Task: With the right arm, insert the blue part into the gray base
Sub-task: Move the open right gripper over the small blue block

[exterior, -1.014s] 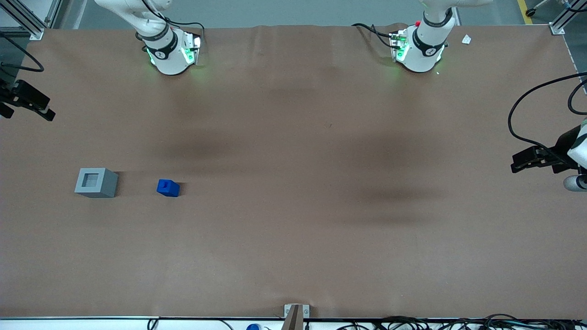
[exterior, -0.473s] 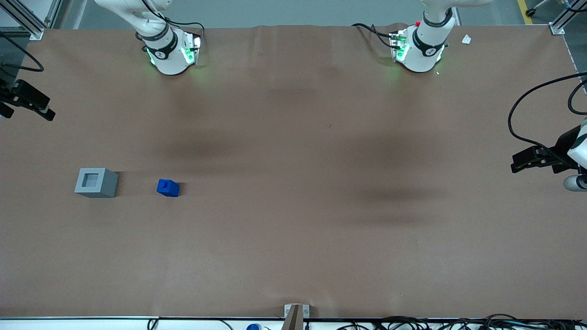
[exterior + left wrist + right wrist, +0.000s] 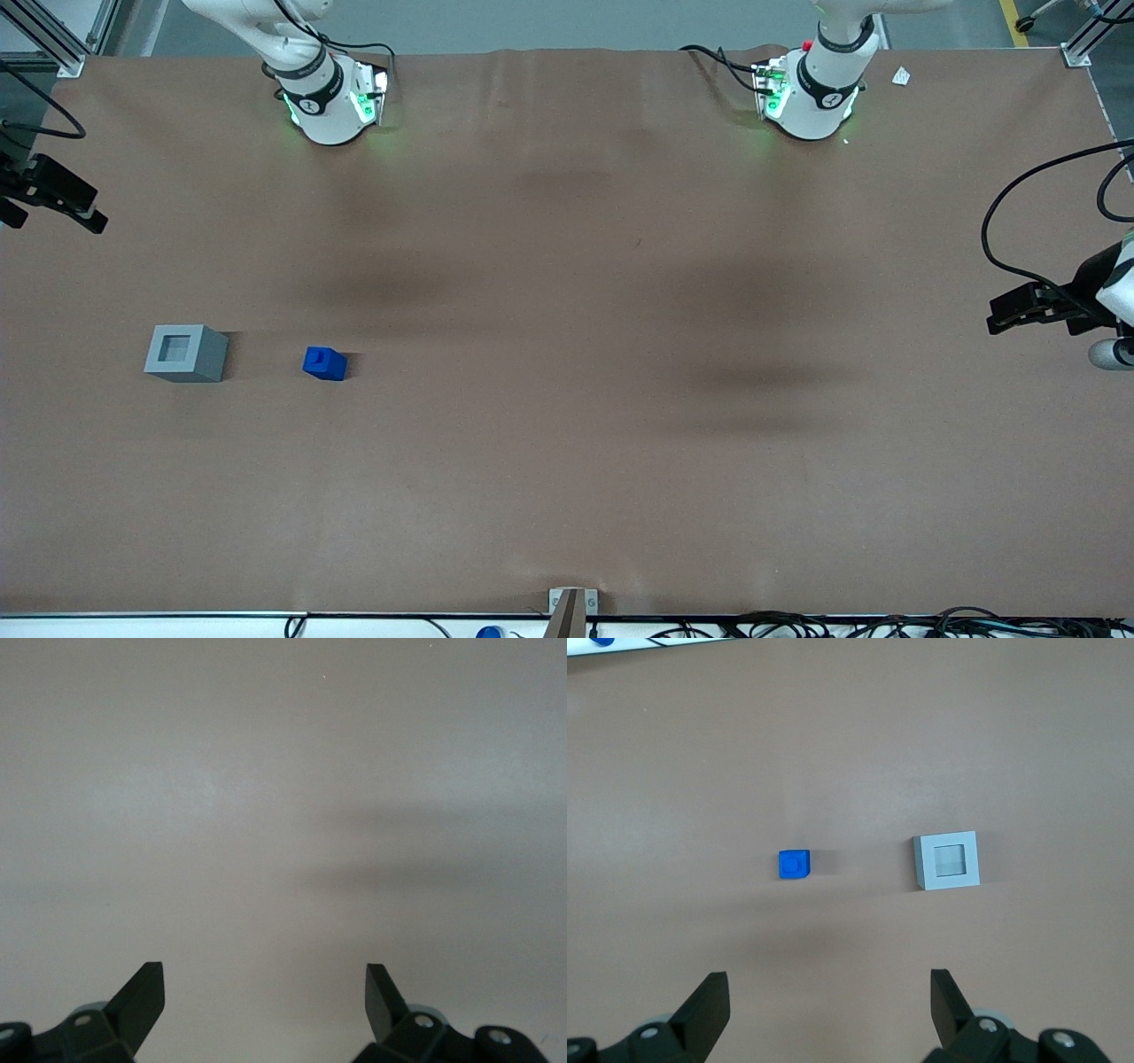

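Observation:
The blue part [image 3: 324, 363] [image 3: 795, 865] lies on the brown table, knob end up. Beside it, a short gap away toward the working arm's end of the table, stands the gray base [image 3: 185, 353] [image 3: 949, 861] with its square socket facing up and empty. My right gripper [image 3: 55, 193] [image 3: 830, 979] hovers high at the working arm's end of the table, farther from the front camera than both blocks. Its fingers [image 3: 709, 1001] stand wide open with nothing between them, well apart from the blue part and the base.
Two white arm bases [image 3: 328, 102] [image 3: 811, 93] sit at the table's back edge. The parked arm's gripper [image 3: 1032, 306] hangs at its end of the table. A metal bracket [image 3: 571, 607] and cables [image 3: 886, 625] line the front edge.

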You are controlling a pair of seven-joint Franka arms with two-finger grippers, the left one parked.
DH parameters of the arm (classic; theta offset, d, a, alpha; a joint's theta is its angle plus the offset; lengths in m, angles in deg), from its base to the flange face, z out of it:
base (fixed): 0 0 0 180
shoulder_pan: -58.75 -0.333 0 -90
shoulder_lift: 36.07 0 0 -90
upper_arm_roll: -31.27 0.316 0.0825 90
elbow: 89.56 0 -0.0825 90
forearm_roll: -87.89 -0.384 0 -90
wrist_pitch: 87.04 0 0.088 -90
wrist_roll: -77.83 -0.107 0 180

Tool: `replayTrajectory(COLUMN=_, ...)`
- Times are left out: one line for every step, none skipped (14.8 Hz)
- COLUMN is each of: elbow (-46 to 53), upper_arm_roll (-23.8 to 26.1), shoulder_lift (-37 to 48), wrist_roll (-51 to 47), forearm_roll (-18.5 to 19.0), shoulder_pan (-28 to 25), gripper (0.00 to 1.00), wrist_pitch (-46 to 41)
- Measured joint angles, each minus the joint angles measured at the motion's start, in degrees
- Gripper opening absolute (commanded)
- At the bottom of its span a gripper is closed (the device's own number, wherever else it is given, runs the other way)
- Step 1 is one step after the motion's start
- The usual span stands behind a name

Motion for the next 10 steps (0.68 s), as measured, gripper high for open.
replayTrajectory(elbow=0.0, upper_arm_roll=0.1, shoulder_lift=-0.3, wrist_roll=0.0, forearm_roll=0.0, shoulder_pan=0.0, gripper=1.0, wrist_pitch=-0.2)
replayTrajectory(elbow=-0.2, upper_arm_roll=0.2, shoulder_lift=-0.9, wrist_roll=0.0, forearm_roll=-0.1, shoulder_pan=0.0, gripper=1.0, wrist_pitch=-0.3)
replayTrajectory(elbow=-0.6, upper_arm_roll=0.4, shoulder_lift=-1.6, wrist_roll=0.0, forearm_roll=-0.1, shoulder_pan=-0.1, gripper=1.0, wrist_pitch=-0.3)
replayTrajectory(elbow=-1.1, upper_arm_roll=0.5, shoulder_lift=-2.4, wrist_roll=0.0, forearm_roll=-0.1, shoulder_pan=-0.2, gripper=1.0, wrist_pitch=-0.2)
replayTrajectory(elbow=-1.5, upper_arm_roll=0.6, shoulder_lift=-3.4, wrist_roll=0.0, forearm_roll=-0.2, shoulder_pan=-0.5, gripper=1.0, wrist_pitch=0.1)
replayTrajectory(elbow=-2.0, upper_arm_roll=0.7, shoulder_lift=-4.5, wrist_roll=0.0, forearm_roll=-0.2, shoulder_pan=-1.0, gripper=1.0, wrist_pitch=1.0)
replayTrajectory(elbow=-2.7, upper_arm_roll=0.7, shoulder_lift=-5.5, wrist_roll=0.0, forearm_roll=-0.2, shoulder_pan=-1.5, gripper=1.0, wrist_pitch=2.4)
replayTrajectory(elbow=-3.7, upper_arm_roll=0.7, shoulder_lift=-6.5, wrist_roll=0.0, forearm_roll=-0.2, shoulder_pan=-2.0, gripper=1.0, wrist_pitch=4.3)
replayTrajectory(elbow=-5.1, upper_arm_roll=0.8, shoulder_lift=-7.4, wrist_roll=-0.1, forearm_roll=-0.2, shoulder_pan=-2.3, gripper=1.0, wrist_pitch=7.0)
replayTrajectory(elbow=-6.8, upper_arm_roll=0.8, shoulder_lift=-8.1, wrist_roll=-0.1, forearm_roll=-0.2, shoulder_pan=-2.5, gripper=1.0, wrist_pitch=9.7)
